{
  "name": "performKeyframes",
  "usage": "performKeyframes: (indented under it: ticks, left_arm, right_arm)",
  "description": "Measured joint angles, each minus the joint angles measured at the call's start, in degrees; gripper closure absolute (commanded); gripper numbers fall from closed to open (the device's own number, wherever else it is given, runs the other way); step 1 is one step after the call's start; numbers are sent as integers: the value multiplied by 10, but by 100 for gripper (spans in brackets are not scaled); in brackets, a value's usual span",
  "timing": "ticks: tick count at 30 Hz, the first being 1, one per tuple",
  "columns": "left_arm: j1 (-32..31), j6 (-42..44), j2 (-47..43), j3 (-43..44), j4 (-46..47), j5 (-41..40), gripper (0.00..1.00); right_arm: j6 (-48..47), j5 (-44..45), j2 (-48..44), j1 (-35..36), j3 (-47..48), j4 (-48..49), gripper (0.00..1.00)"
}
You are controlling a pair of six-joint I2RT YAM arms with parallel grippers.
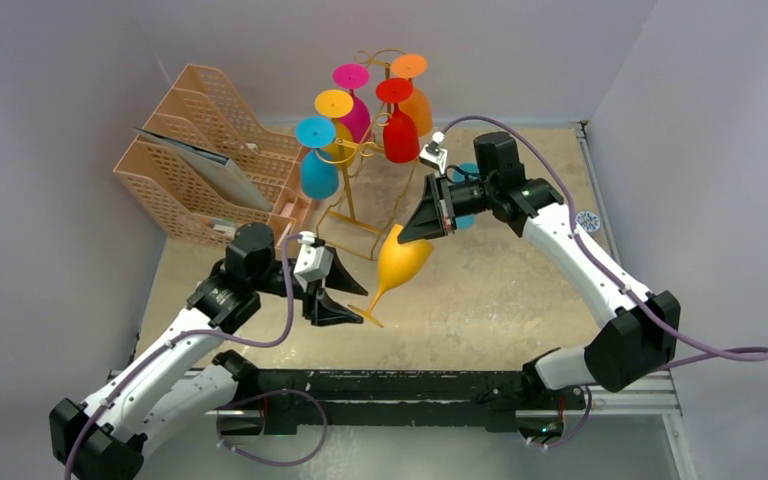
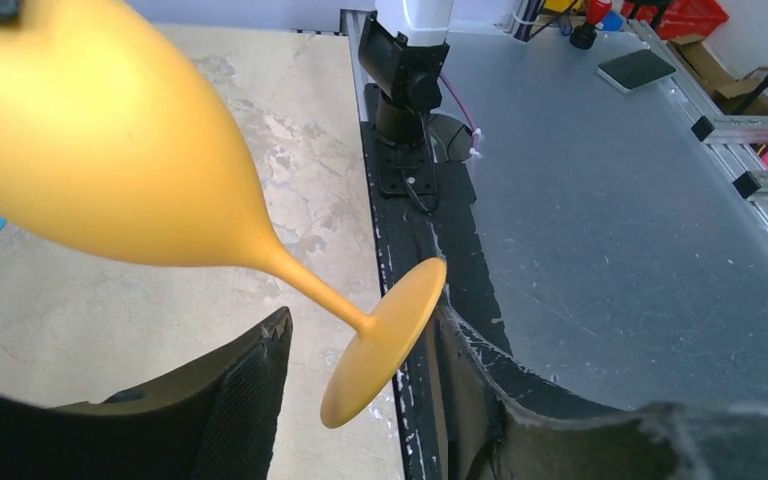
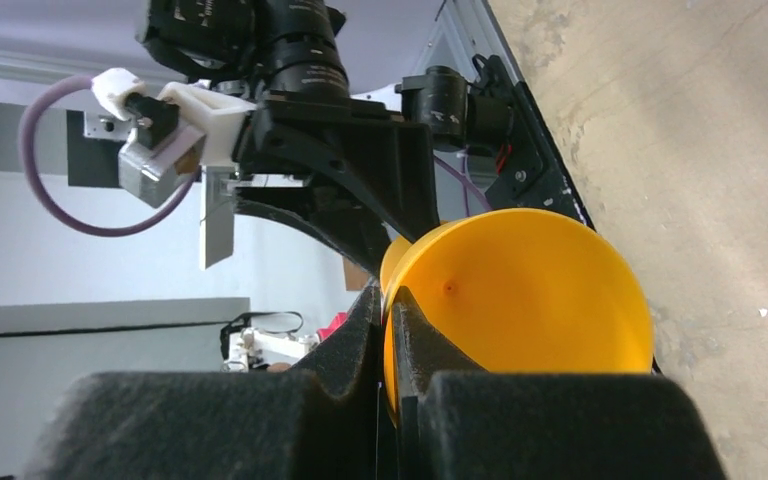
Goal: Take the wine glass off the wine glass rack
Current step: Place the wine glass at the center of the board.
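A yellow-orange wine glass [image 1: 403,258] hangs tilted in the air, off the gold wire rack [image 1: 353,192], bowl up to the right and foot [image 2: 385,340] down to the left. My right gripper [image 1: 423,232] is shut on the bowl's rim, one finger inside and one outside; the right wrist view [image 3: 385,298] shows the bowl [image 3: 530,290]. My left gripper [image 1: 360,305] is open, with its fingers on either side of the foot. In the left wrist view [image 2: 360,345] the foot's edge lies close to the right finger [image 2: 480,360].
Several coloured glasses hang upside down on the rack, among them blue [image 1: 317,170] and red [image 1: 400,132]. A peach lattice file organizer [image 1: 210,150] stands at the back left. A teal object [image 1: 467,215] lies behind the right gripper. Walls close in the back and sides.
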Motion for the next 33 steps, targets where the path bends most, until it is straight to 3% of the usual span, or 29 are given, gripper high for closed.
performKeyframes:
  ticks: [1, 8, 9, 18, 24, 33]
  left_arm:
    - [0, 1, 0, 5, -5, 0, 40]
    - [0, 26, 1, 32, -49, -16, 33]
    - [0, 27, 1, 32, -53, -24, 26]
    - [0, 17, -27, 32, -63, -155, 16]
    - [0, -21, -52, 32, -56, -242, 14]
    - [0, -71, -78, 32, -57, -345, 11]
  right_arm:
    - [-4, 7, -1, 1, 0, -6, 100]
    - [-31, 39, -9, 2, 3, -48, 100]
    - [-41, 48, -10, 2, 7, -63, 100]
    - [-132, 188, -31, 1, 37, -197, 100]
    - [-148, 360, -49, -16, 32, -260, 100]
    - [-118, 695, -181, -44, -44, -262, 100]
